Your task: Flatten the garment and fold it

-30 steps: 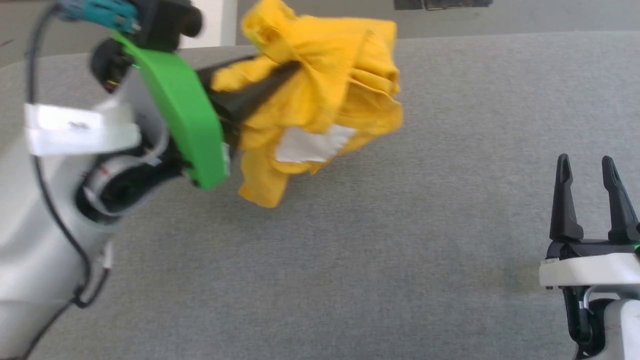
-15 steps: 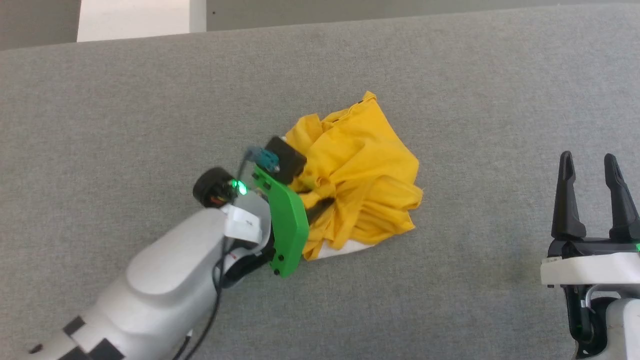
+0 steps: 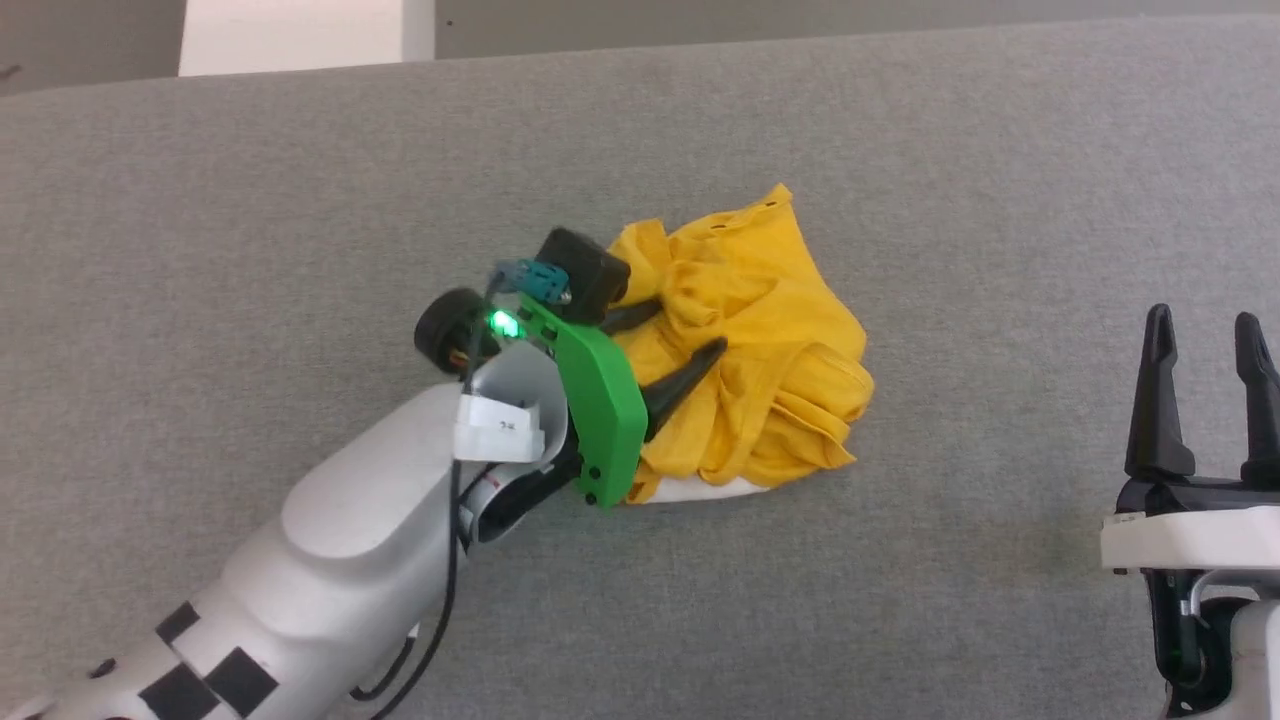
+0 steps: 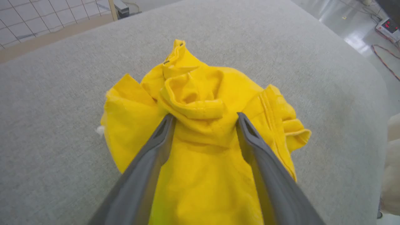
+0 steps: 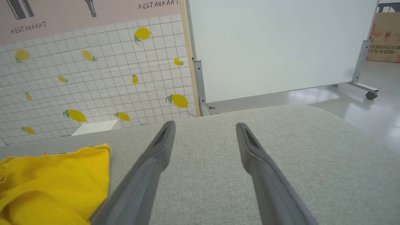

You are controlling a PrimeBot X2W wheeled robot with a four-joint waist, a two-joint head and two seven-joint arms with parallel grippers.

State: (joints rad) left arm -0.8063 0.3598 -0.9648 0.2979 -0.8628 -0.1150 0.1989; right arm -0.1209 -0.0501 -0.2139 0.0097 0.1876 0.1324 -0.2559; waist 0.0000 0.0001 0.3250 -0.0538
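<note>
On grey fabric surface [image 3: 300, 200] | garment [image 3: 770, 380], crumpled mound | left fingers [image 4: 150, 156] apart | right fingers [image 3: 1158, 400] apart

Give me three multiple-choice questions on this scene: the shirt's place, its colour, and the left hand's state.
1. Where is the garment? A. Heaped on the grey surface beneath the left hand. B. On the floor. C. Hanging off an edge.
2. What is its main colour? A. Blue. B. Mustard yellow. C. Green.
3. How is the left hand? A. Shut on cloth. B. Open, fingers apart over the cloth. C. Shut, clear of cloth.
Answers: 1 A, it lies bunched under that hand; 2 B, yellow with a white patch at one edge; 3 B, a gap shows between the fingers.
</note>
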